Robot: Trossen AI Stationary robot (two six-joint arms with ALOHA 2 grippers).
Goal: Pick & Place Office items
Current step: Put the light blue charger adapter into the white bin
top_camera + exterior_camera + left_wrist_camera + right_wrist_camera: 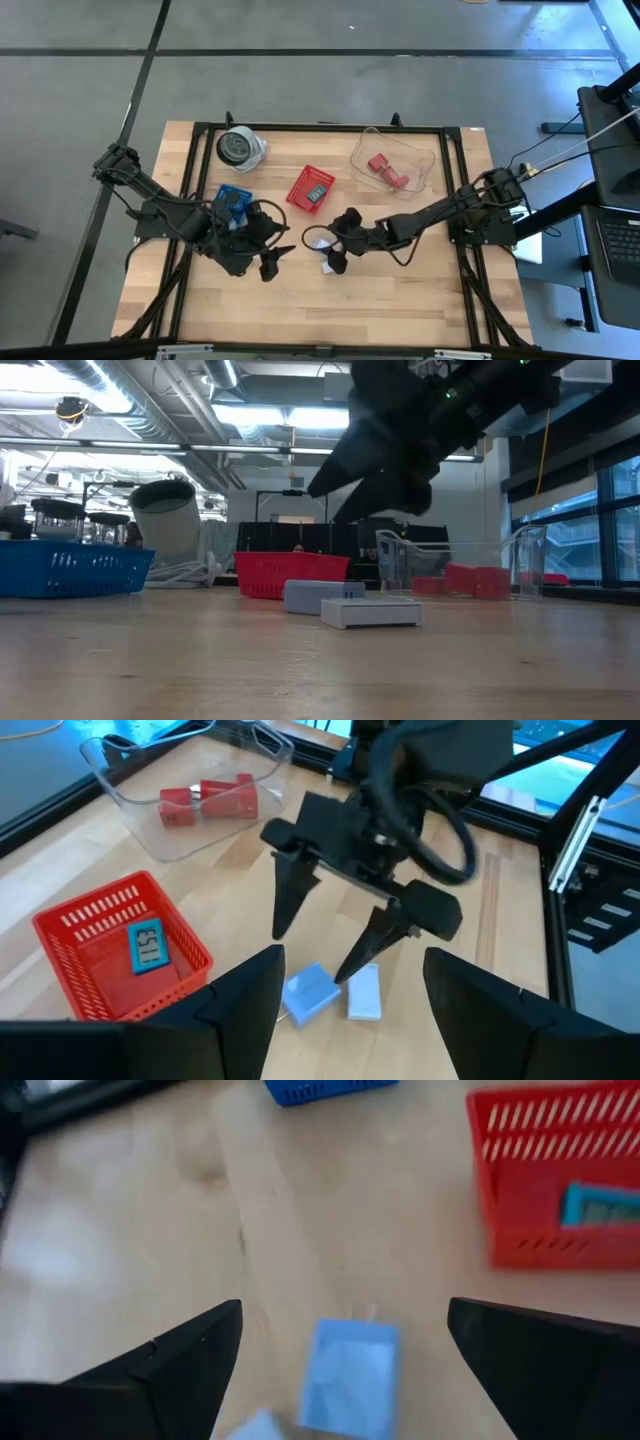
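A pale-blue rectangle (308, 992) and a white rectangle (364, 992) lie flat side by side on the wooden table, near its middle (321, 241). My right gripper (310, 955) hovers open just above them, fingers slanting down to the left; in the low view (328, 505) it is clear of both. The pale-blue rectangle (350, 1375) shows between its fingers. My left gripper (280, 240) waits open a little to their left, above the table. A teal piece (148, 948) lies in the red mesh basket (311, 188). Red blocks (386, 168) sit in a clear container.
The blue tray (233, 200) stands just behind my left gripper. A round grey and white object (240, 148) lies at the far left. The clear container (392, 160) is at the far right. Bare wood stretches along the table's near edge.
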